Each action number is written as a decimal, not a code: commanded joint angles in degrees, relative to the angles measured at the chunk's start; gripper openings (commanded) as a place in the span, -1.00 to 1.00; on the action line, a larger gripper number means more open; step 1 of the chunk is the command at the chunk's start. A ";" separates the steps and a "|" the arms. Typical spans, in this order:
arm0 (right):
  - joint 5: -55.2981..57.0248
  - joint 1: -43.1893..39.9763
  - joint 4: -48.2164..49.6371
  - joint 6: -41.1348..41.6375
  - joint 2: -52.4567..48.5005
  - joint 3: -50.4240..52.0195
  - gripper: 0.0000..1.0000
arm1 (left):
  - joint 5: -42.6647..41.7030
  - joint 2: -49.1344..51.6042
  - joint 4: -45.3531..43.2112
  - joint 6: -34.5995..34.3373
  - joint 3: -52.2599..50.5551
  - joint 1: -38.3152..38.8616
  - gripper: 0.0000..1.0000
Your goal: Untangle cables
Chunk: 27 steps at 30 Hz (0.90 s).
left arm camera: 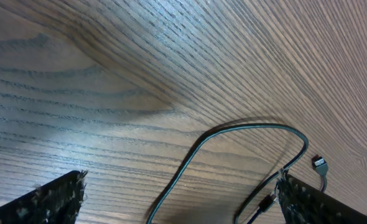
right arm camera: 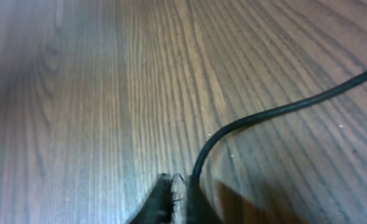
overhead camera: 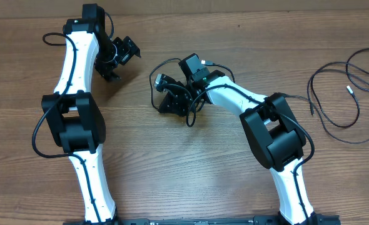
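One thin black cable (overhead camera: pixel 154 86) lies in loops at the table's middle, around my right gripper (overhead camera: pixel 169 101). In the right wrist view the right gripper (right arm camera: pixel 178 198) is shut on this cable (right arm camera: pixel 264 116), which curves up and off to the right. My left gripper (overhead camera: pixel 125 61) is open and empty, a little to the left of the loops. In the left wrist view its fingers (left arm camera: pixel 182 182) are spread wide, and a cable loop (left arm camera: pixel 246 127) with a small plug end (left arm camera: pixel 320 163) lies ahead. A second black cable (overhead camera: pixel 334 94) with a silver tip (overhead camera: pixel 349 89) lies in loose loops at the far right.
Both arms' white links and black joints stand over the wooden table (overhead camera: pixel 172 162). The left arm's elbow (overhead camera: pixel 75 122) and the right arm's elbow (overhead camera: pixel 275 131) sit low over it. Thicker black wires run along the arms.
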State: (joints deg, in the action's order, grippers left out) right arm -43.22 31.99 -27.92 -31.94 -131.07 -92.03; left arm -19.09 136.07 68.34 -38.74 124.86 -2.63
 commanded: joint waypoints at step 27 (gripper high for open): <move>29.62 0.13 -0.50 0.63 0.04 -0.87 0.51 | 0.20 -0.42 0.02 1.29 -0.33 0.07 0.99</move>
State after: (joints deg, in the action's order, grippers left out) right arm -25.41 32.32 -26.94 -31.79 -131.00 -92.73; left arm -19.09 136.07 68.31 -38.76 124.86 -2.63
